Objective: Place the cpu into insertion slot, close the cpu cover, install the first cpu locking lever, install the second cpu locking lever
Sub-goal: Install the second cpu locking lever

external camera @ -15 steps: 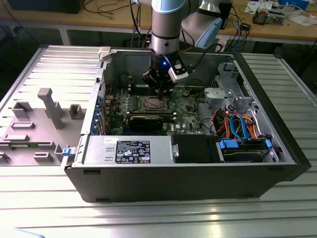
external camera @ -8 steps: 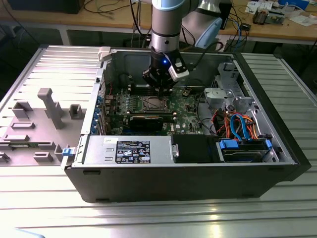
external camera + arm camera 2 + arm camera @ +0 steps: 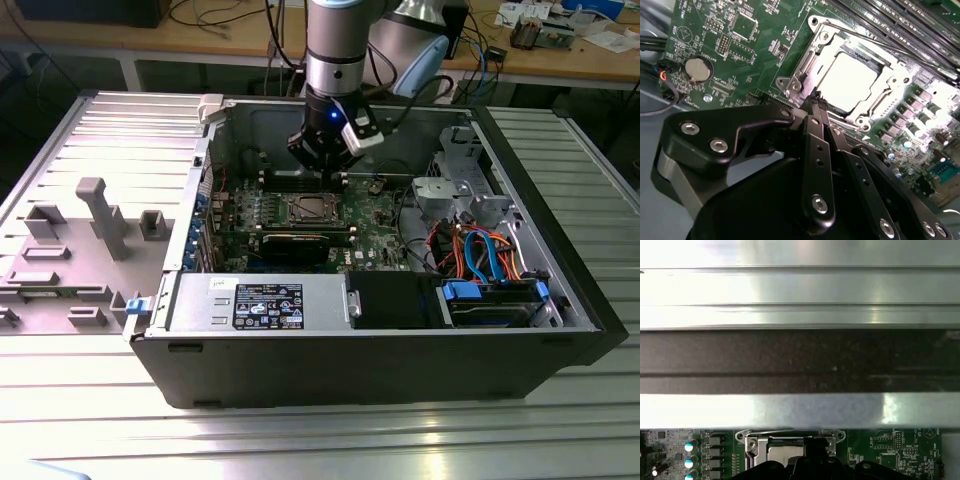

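Indoors, ribbed metal table (image 3: pixel 330 440) bears open case (image 3: pixel 400 350).

Black hand (image 3: pixel 816 102), silver cpu cover (image 3: pixel 805 65), bright silver cpu (image 3: pixel 850 80), green circuit board (image 3: pixel 740 45).

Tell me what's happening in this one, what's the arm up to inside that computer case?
A single robot arm is reaching into an open computer case and its gripper hovers just above the edge of the insertion slot on the green motherboard. The cpu already sits in the slot, and the cpu cover lies closed around it, in the second wrist view. The gripper's fingers look pinched together with nothing between them.
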